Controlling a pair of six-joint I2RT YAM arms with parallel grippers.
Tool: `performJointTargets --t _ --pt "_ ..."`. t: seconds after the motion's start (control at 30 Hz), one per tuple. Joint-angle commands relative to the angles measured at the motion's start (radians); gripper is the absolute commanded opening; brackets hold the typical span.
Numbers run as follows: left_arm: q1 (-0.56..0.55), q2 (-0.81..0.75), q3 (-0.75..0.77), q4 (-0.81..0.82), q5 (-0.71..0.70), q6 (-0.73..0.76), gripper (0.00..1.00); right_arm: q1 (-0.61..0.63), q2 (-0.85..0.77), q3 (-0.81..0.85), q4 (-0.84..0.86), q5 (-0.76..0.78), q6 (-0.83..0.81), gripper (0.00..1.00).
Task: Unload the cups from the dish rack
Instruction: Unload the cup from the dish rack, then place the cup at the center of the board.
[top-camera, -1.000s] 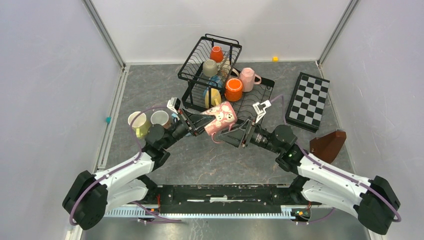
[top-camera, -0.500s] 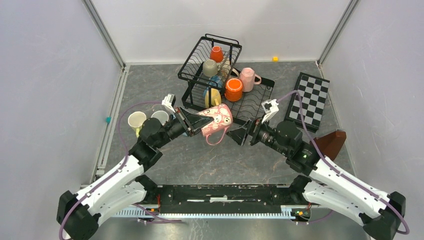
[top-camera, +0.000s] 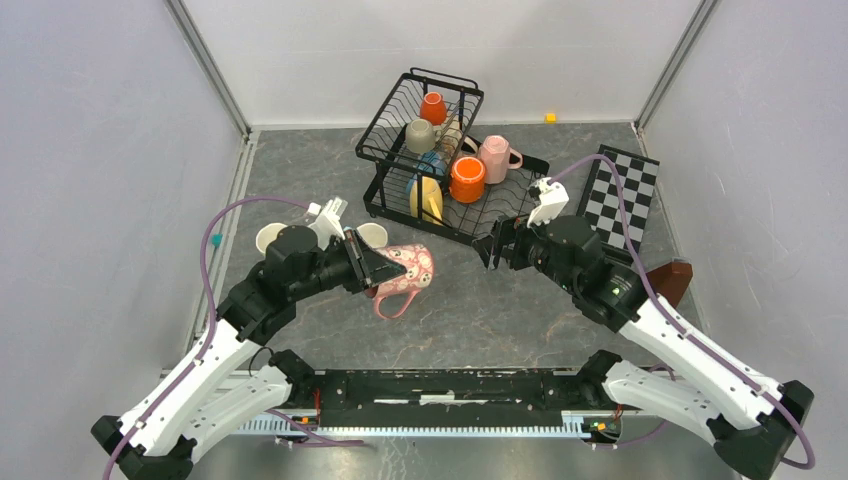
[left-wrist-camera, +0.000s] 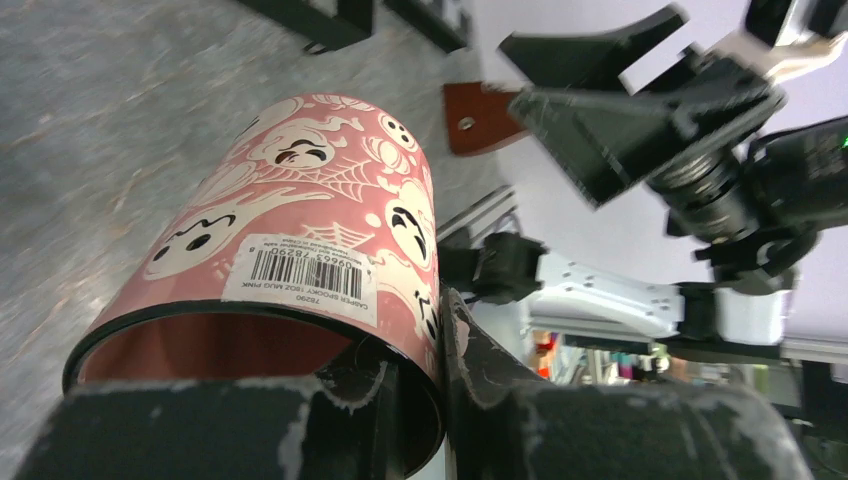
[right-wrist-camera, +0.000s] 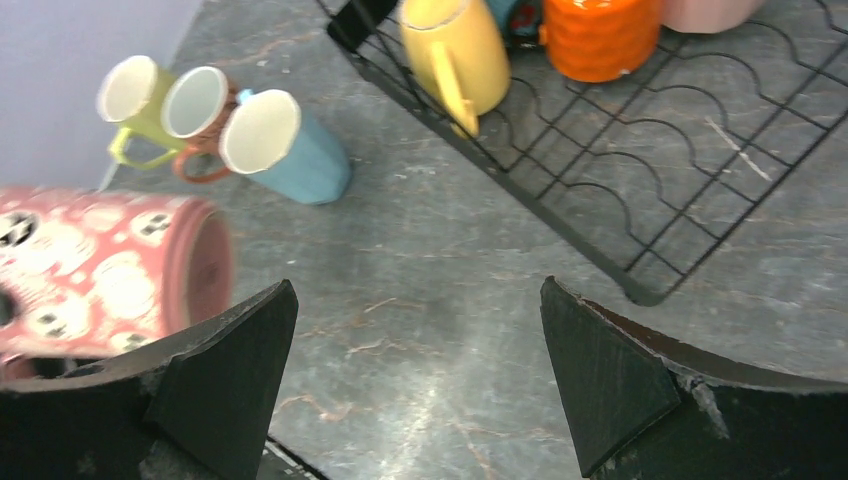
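Observation:
My left gripper (top-camera: 377, 272) is shut on the rim of a pink ghost-print mug (top-camera: 407, 268), one finger inside and one outside; the mug (left-wrist-camera: 300, 200) lies sideways above the table. My right gripper (top-camera: 491, 246) stands open and empty beside the black wire dish rack (top-camera: 505, 207), its fingertips (right-wrist-camera: 255, 325) wide apart over bare table. In the rack sit an orange cup (top-camera: 467, 178), a pink cup (top-camera: 495, 155), a yellow cup (right-wrist-camera: 455, 50), a beige cup (top-camera: 420, 135) and a small orange cup (top-camera: 433, 107). A yellow-green cup (right-wrist-camera: 135, 95), a brown cup (right-wrist-camera: 195, 105) and a blue cup (right-wrist-camera: 290, 145) stand on the table at the left.
A black-and-white checkered board (top-camera: 615, 200) lies right of the rack, with a brown wedge-shaped object (top-camera: 660, 288) in front of it. A small orange cube (top-camera: 550, 117) sits by the back wall and a teal bit (top-camera: 215, 240) by the left wall.
The right gripper, already open, drew back toward the rack. The left gripper carried the mug leftward and nearer, away from the rack.

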Motion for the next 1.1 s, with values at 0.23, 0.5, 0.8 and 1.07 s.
performJointTargets --t 0.23,0.5,0.8,1.07 --pt "-0.034 0.066 0.188 -0.383 -0.183 0.248 0.02 -0.277 0.072 -0.007 0.011 -0.243 -0.101 0.98" --pt "-0.037 0.171 0.198 -0.524 -0.370 0.268 0.02 -0.293 0.084 -0.024 0.017 -0.263 -0.122 0.98" --pt "-0.010 0.270 0.154 -0.549 -0.491 0.309 0.02 -0.293 0.082 -0.044 0.028 -0.297 -0.150 0.98" --pt "0.061 0.365 0.129 -0.506 -0.475 0.369 0.02 -0.294 0.069 -0.067 0.046 -0.325 -0.161 0.98"
